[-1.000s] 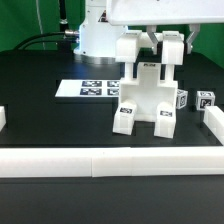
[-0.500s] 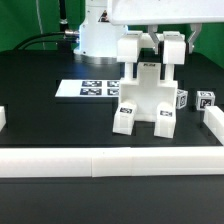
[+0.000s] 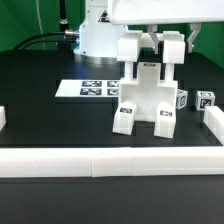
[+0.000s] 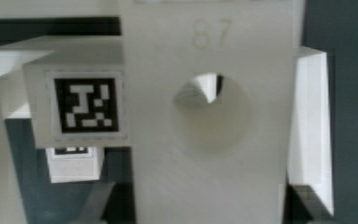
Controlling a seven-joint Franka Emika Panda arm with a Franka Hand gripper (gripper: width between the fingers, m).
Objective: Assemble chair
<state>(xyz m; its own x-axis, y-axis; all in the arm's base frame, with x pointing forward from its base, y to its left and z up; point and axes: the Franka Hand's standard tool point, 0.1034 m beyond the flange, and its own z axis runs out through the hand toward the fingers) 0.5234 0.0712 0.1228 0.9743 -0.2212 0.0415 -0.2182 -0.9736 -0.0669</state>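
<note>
The white chair (image 3: 145,98) stands upright in the middle of the black table, on tagged feet (image 3: 125,118). Two square posts (image 3: 130,48) rise at its top, either side of a flat slab. My gripper (image 3: 154,52) comes down from above at the right-hand post, its dark fingers closed on the post's top. In the wrist view the post's top fills the middle, with a small hole in it and the tagged slab (image 4: 83,105) beside it. My gripper (image 4: 211,205) has a dark finger against each side of the post.
The marker board (image 3: 92,88) lies flat behind the chair towards the exterior view's left. Two small tagged white parts (image 3: 205,98) sit at the right. A long low white rail (image 3: 100,161) runs along the front, with a white block (image 3: 213,125) at the right edge.
</note>
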